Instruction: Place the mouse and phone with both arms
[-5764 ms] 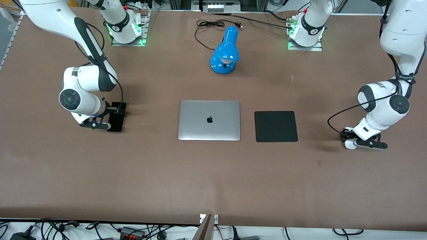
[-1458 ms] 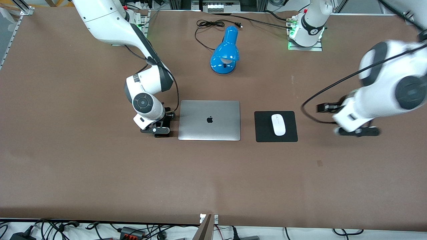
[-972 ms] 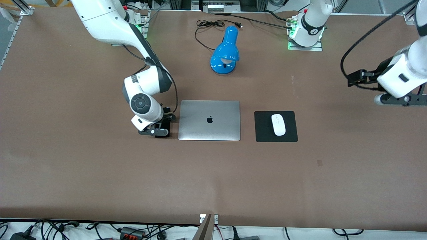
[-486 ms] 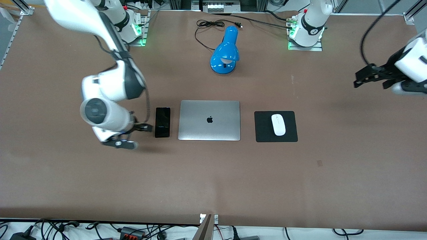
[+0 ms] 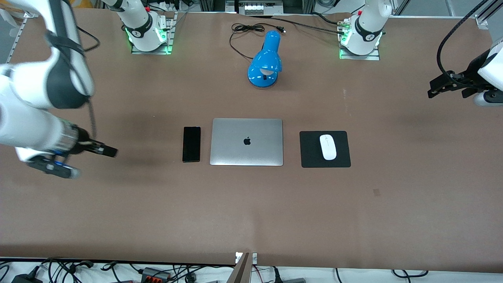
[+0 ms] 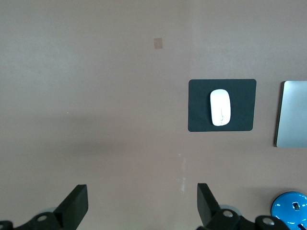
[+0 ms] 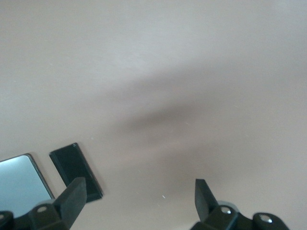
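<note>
The white mouse (image 5: 328,147) lies on the black square mat (image 5: 310,157), beside the closed silver laptop (image 5: 246,142) toward the left arm's end. It also shows in the left wrist view (image 6: 220,107). The black phone (image 5: 191,144) lies flat beside the laptop toward the right arm's end, and it shows in the right wrist view (image 7: 76,170). My left gripper (image 5: 485,98) is open and empty, up over bare table at the left arm's end (image 6: 141,206). My right gripper (image 5: 49,165) is open and empty, up over bare table at the right arm's end (image 7: 139,199).
A blue desk lamp (image 5: 265,61) lies farther from the front camera than the laptop, with its black cord (image 5: 245,29) coiled near the arms' bases. The brown table (image 5: 251,212) spreads wide nearer the front camera.
My right gripper let go of the phone beside the laptop and drew back toward the right arm's end. My left gripper left the mouse on the mat and pulled away to its end.
</note>
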`<state>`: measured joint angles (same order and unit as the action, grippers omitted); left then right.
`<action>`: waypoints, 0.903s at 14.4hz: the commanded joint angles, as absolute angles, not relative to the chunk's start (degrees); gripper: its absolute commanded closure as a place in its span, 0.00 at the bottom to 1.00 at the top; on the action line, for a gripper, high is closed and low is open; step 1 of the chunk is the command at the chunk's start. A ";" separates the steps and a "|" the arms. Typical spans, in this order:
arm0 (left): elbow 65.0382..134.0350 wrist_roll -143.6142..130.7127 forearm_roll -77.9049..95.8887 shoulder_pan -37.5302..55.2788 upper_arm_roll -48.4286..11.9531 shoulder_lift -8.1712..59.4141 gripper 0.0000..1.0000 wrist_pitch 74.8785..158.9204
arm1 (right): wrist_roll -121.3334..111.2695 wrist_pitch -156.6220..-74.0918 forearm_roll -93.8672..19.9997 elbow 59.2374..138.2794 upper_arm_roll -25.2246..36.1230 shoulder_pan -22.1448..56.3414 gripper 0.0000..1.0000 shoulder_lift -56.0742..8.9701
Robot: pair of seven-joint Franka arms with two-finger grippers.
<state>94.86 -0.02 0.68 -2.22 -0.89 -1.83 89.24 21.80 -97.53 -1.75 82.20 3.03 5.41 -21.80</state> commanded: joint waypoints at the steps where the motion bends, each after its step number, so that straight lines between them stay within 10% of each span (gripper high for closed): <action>1: 95.54 1.14 -0.61 -2.37 -1.49 -3.08 0.00 89.03 | 21.79 -95.36 -2.02 80.42 -0.25 -0.16 0.00 -17.68; 13: 94.83 1.14 -1.76 -2.46 -1.41 -2.46 0.00 89.65 | 5.89 -89.56 1.41 88.77 -5.88 -13.36 0.00 -3.60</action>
<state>94.75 0.16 -0.49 -2.24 -1.53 -1.87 89.53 6.48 -90.08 0.91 87.70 -3.52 -12.69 -4.35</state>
